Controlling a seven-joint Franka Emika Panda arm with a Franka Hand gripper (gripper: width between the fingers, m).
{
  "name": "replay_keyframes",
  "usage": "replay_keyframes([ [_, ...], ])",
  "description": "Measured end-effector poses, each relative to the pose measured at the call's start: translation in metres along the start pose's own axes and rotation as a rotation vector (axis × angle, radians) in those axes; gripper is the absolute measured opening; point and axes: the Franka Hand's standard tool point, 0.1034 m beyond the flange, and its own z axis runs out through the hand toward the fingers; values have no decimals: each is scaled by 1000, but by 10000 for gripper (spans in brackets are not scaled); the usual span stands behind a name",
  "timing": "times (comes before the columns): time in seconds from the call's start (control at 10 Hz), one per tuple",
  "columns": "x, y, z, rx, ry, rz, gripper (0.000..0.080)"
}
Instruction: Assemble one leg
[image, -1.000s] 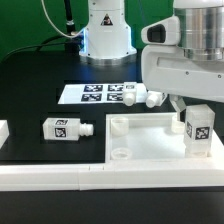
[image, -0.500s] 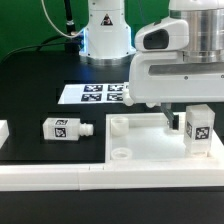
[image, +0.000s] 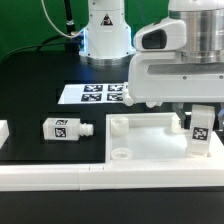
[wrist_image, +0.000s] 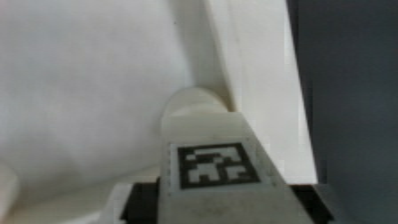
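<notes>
One large white tray-like piece (image: 150, 140) lay across the near part of the black table (image: 30, 85), and it was the biggest thing apart from the arm itself, whose white wrist housing filled the exterior view's upper right. Over the tray's corner at the exterior view's right the claw (image: 200, 125) held a leg (image: 200, 128) upright, tag facing the camera; the wrist view showed the same leg (wrist_image: 210, 145) clamped between the two dark fingers (wrist_image: 153, 200), its lower end pointing down into the tray's corner hole. That end had already met the corner hole. Judging by this, the step in hand was seating the leg in the tray's corner; the next move would likely call for keeping it vertical and twisting it home. A second leg (image: 64, 128) lay on its side on the table at the exterior view's left, well apart, and the marker board (image: 85, 95) lay beyond it, with another loose leg (image: 140, 97) partly hidden at its edge.
</notes>
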Motion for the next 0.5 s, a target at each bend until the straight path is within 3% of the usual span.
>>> replay_keyframes([
  [0.3,2,2,0,8,1,438,285],
  [0.4,1,2,2,21,5,620,285],
  [0.5,3,5,1,51,-17,775,285],
])
